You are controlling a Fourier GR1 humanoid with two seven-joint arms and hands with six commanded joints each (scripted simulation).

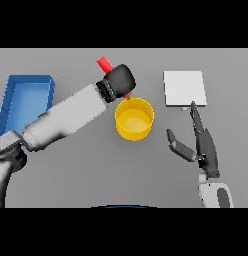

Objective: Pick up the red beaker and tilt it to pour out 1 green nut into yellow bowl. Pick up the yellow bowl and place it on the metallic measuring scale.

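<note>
My left hand (119,79) is shut on the red beaker (104,63), held tilted above the far rim of the yellow bowl (134,118); only the beaker's upper end and a red sliver below the hand show. A small green speck (129,98) sits at the bowl's far rim, under the hand. The bowl stands upright in the middle of the table. The metallic scale (184,88), a flat pale square, lies to the bowl's right and farther back. My right hand (203,145) is open, fingers straight and pointing toward the scale, resting right of the bowl.
A blue tray (26,100) lies at the left edge of the table, partly behind my left forearm (66,117).
</note>
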